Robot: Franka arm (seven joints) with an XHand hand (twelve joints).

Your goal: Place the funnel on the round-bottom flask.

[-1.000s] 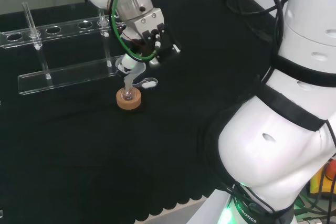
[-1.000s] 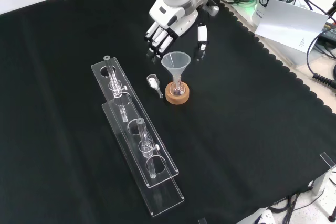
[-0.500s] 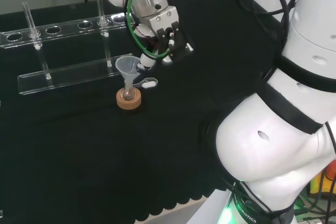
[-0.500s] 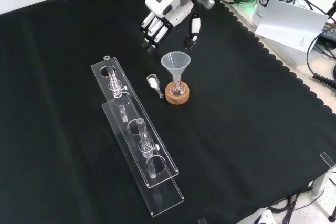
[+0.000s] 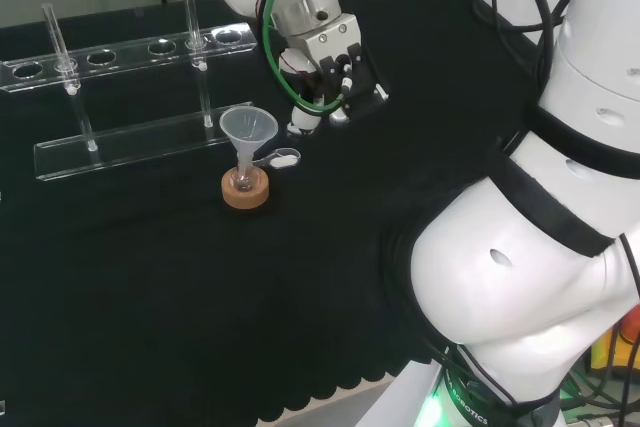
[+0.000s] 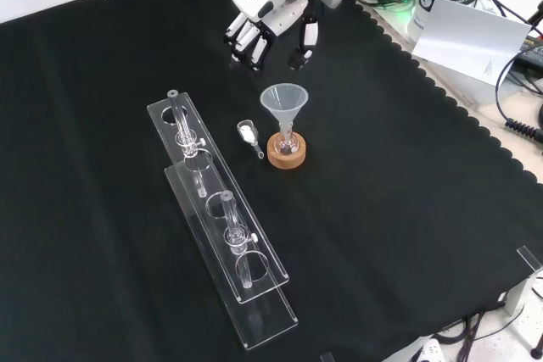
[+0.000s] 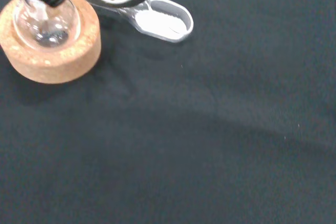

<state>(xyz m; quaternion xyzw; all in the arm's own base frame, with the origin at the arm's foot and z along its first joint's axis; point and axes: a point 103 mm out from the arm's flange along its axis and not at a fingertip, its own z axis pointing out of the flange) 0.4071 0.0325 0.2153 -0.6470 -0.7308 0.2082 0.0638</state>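
1. Since the funnel is seen standing upright with its stem in the flask on the cork ring, the placing is judged done; what is left is a clean withdrawal.
2. The hand is seen apart from the funnel, beyond it in the front view, fingers nearly straight and nothing held.
3. Any retreat should be made up and away, so the funnel's rim is not clipped.
4. The scoop just beside the ring, seemingly holding white powder, should be left undisturbed.
5. The racks are well apart and need no care.
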